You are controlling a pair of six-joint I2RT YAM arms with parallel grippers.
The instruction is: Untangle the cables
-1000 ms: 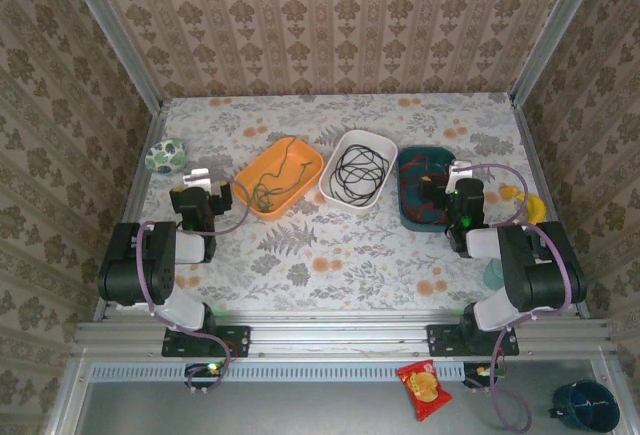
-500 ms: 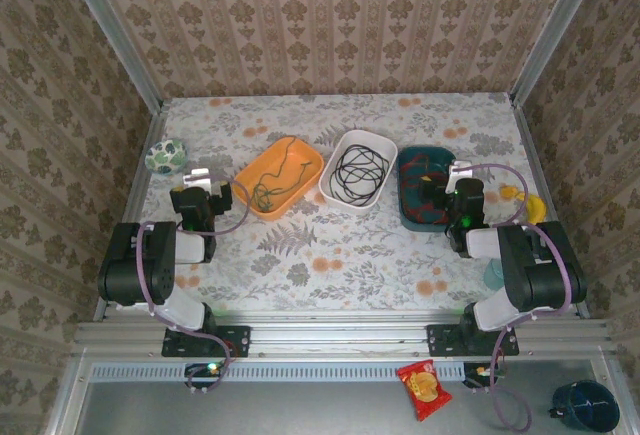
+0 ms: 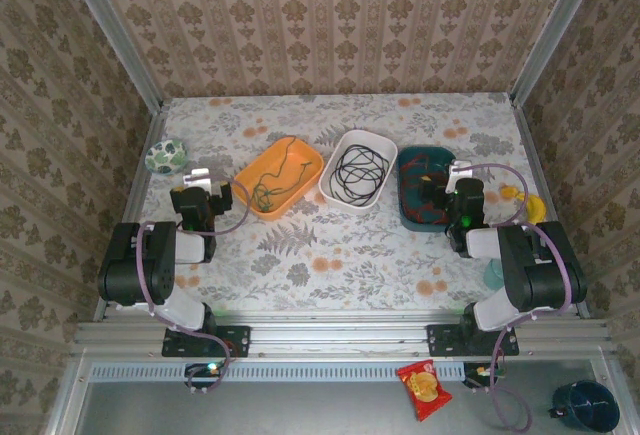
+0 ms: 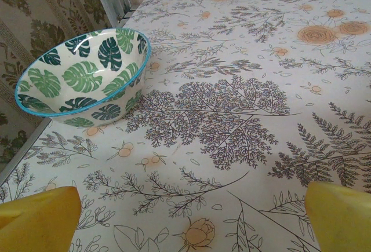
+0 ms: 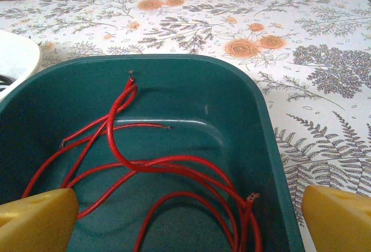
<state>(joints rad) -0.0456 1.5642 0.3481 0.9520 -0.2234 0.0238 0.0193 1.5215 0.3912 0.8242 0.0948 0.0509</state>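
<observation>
The cables lie sorted in three trays in the top view. A dark green cable [image 3: 272, 183] rests in the orange tray [image 3: 305, 155]. Black cables [image 3: 360, 171] coil in the white tray [image 3: 340, 143]. Red cables [image 5: 168, 168] loop in the teal tray [image 5: 261, 119], also the teal tray [image 3: 408, 217] from above. My right gripper [image 5: 188, 226] hangs open over the right side of that tray, its yellow fingertips [image 5: 37, 220] on either side of the red loops, holding nothing. My left gripper [image 4: 191, 229] is open over bare tablecloth, left of the orange tray.
A leaf-patterned bowl [image 4: 81, 75] stands near the table's left edge, just ahead of the left gripper. A yellow object [image 3: 527, 201] lies by the right rail. A snack packet [image 3: 423, 388] and a blue cup [image 3: 585, 407] sit below the table front.
</observation>
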